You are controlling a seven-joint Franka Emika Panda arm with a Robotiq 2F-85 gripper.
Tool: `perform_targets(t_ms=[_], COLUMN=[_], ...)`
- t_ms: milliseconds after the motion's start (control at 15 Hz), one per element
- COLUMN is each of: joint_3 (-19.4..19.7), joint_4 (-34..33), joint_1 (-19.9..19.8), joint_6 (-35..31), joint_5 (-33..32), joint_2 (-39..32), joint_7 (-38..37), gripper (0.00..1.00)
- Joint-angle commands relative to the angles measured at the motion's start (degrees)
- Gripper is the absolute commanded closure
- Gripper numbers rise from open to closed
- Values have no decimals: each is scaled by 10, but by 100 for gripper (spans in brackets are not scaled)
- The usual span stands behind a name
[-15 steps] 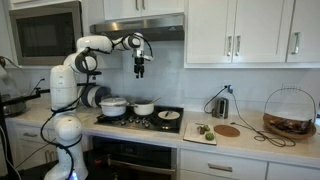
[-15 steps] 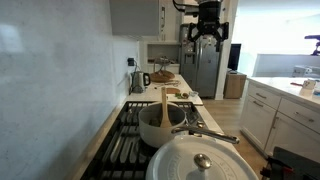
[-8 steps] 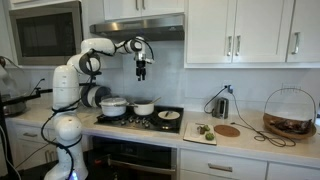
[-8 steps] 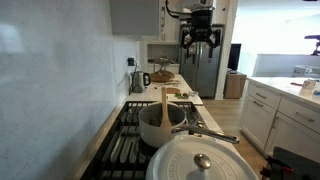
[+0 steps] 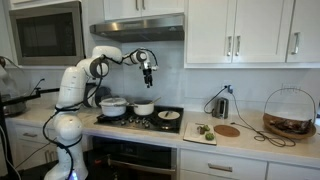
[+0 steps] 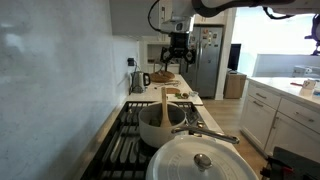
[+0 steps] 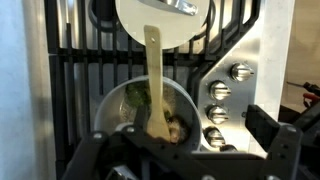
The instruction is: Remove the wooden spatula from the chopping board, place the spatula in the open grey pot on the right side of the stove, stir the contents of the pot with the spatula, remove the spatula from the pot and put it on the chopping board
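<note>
The wooden spatula (image 7: 152, 62) stands in the small grey pot (image 7: 180, 100), its blade down among green and dark bits of food. In an exterior view the spatula (image 6: 165, 104) leans upright out of the grey pot (image 6: 160, 126). My gripper (image 5: 148, 76) hangs high above the stove, open and holding nothing; from the other side the gripper (image 6: 177, 58) is well above and beyond the pot. In the wrist view the gripper (image 7: 185, 152) frames the pot from above. The pale chopping board (image 5: 199, 131) lies on the counter beside the stove.
A larger white pot (image 5: 113, 106) with its lid (image 6: 205, 160) stands next to the grey pot, and a flat pale lid (image 5: 169, 115) sits on the stove. Stove knobs (image 7: 220, 90) line one edge. A round wooden board (image 5: 228, 130), a kettle (image 5: 221, 105) and a basket (image 5: 290, 112) are on the counter.
The gripper has come down and moved sideways over the stove towards the grey pot, staying open. The spatula and pots have not moved.
</note>
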State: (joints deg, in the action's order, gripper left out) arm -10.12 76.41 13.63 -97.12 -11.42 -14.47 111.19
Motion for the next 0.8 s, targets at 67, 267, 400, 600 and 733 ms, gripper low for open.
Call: perform_targets(t_ms=[67, 267, 400, 600, 733], joint_3=[3, 4, 6, 8, 8], joint_4=[-2, -1, -2, 4, 7], joint_1=[6, 5, 4, 6, 6], joint_6=[-76, -98, -96, -100, -105], joint_5=[-48, -69, -79, -102, -115], joint_2=[-23, -40, -50, -62, -68], joint_7=[6, 3, 3, 4, 4], gripper=[0, 0, 0, 0, 0])
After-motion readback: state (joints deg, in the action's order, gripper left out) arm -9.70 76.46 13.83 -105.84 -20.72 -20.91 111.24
